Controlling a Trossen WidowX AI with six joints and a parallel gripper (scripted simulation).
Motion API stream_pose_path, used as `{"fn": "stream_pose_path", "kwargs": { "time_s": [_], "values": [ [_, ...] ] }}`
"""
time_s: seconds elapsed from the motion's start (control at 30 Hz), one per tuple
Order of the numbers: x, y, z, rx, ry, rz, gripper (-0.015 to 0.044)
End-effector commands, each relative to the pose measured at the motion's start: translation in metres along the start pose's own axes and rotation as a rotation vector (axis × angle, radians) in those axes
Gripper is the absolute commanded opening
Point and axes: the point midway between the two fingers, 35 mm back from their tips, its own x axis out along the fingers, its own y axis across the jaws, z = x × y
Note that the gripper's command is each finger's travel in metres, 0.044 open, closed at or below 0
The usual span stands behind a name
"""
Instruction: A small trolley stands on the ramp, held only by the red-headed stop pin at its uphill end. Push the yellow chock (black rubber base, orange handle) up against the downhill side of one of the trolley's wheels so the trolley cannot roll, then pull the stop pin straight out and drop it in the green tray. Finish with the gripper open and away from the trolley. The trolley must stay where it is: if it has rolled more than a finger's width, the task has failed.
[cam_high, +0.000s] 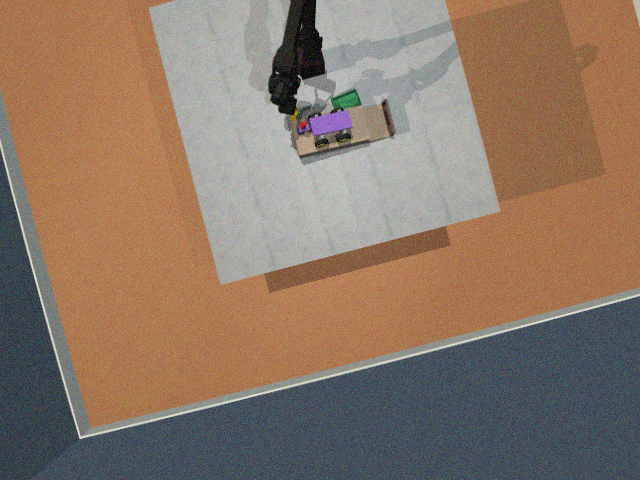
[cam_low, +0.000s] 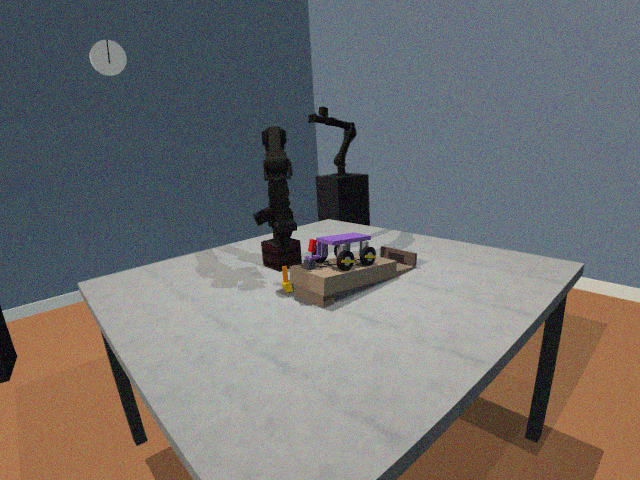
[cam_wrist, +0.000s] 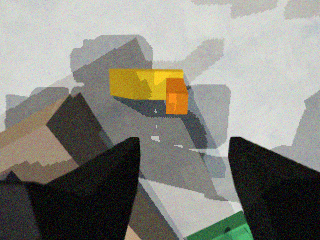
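Observation:
The purple trolley (cam_high: 330, 122) (cam_low: 343, 246) stands on the tan ramp (cam_high: 366, 126) (cam_low: 336, 281). The red-headed stop pin (cam_high: 302, 124) (cam_low: 312, 244) is in place at its uphill end. The yellow chock (cam_high: 296, 111) (cam_low: 286, 285) (cam_wrist: 135, 82) with its orange handle (cam_low: 284, 272) (cam_wrist: 176, 96) lies on the table beside the ramp's uphill end, apart from the wheels. My gripper (cam_high: 285, 103) (cam_wrist: 184, 147) is open and empty. It hangs just above the chock, which lies ahead of the fingers, not between them. The green tray (cam_high: 345, 99) (cam_wrist: 225, 232) lies behind the ramp.
A raised stop block (cam_high: 387, 117) (cam_low: 399, 254) closes the ramp's downhill end. My arm's base (cam_low: 280, 253) stands close behind the ramp's uphill end. A second dark arm on a black pedestal (cam_low: 342, 204) stands behind the table.

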Motion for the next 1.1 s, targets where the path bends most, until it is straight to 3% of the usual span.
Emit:
{"fn": "stream_pose_path", "kwargs": {
  "time_s": [0.0, 0.47, 1.07],
  "values": [
    [0.0, 0.0, 0.001, 0.025, 0.006, 0.007, 0.019],
    [0.042, 0.001, 0.0, 0.025, 0.006, 0.007, 0.019],
    [0.062, 0.001, 0.0, 0.025, 0.006, 0.007, 0.019]
  ]
}}
